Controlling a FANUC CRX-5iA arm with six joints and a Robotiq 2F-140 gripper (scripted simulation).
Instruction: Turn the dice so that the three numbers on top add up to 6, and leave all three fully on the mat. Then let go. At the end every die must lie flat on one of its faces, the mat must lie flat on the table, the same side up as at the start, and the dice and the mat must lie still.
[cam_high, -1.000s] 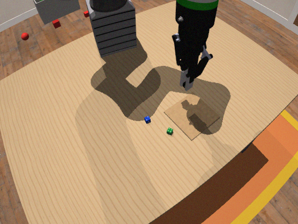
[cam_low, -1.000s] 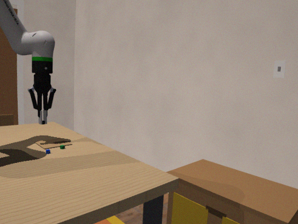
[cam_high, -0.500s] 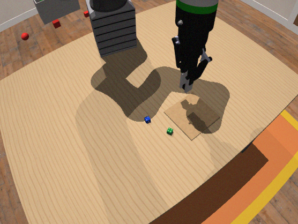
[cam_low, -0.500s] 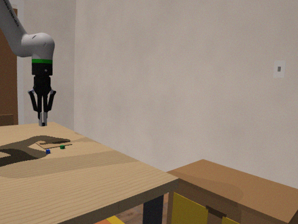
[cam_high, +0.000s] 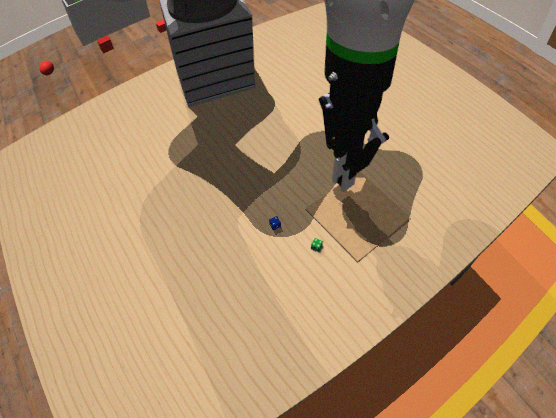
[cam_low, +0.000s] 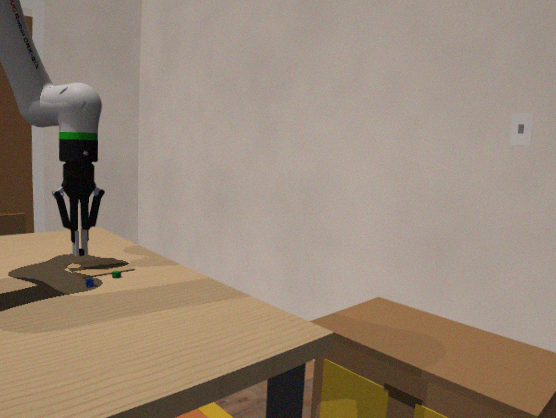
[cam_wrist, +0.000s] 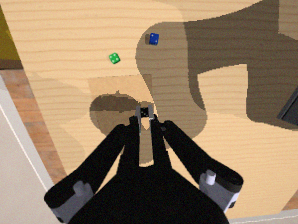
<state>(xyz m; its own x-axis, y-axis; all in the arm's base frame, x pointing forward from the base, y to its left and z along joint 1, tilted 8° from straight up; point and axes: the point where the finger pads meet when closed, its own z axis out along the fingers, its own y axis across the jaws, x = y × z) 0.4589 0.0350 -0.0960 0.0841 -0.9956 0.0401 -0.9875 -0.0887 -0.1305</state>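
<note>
Two grey metal fingertips (cam_high: 344, 178) (cam_low: 80, 244) of mine pinch a small black die (cam_low: 81, 252) (cam_wrist: 144, 112) above the thin tan square mat (cam_high: 340, 220) (cam_wrist: 120, 86), so I should lower it slowly and level, the green die (cam_high: 316, 244) (cam_low: 116, 274) (cam_wrist: 114, 58) and blue die (cam_high: 274, 223) (cam_low: 89, 283) (cam_wrist: 154, 38) lying off its near-left side.

End effector (cam_high: 344, 186) (cam_low: 80, 252) (cam_wrist: 144, 111) lower, nearer the mat (cam_high: 340, 225) (cam_wrist: 120, 86).
</note>
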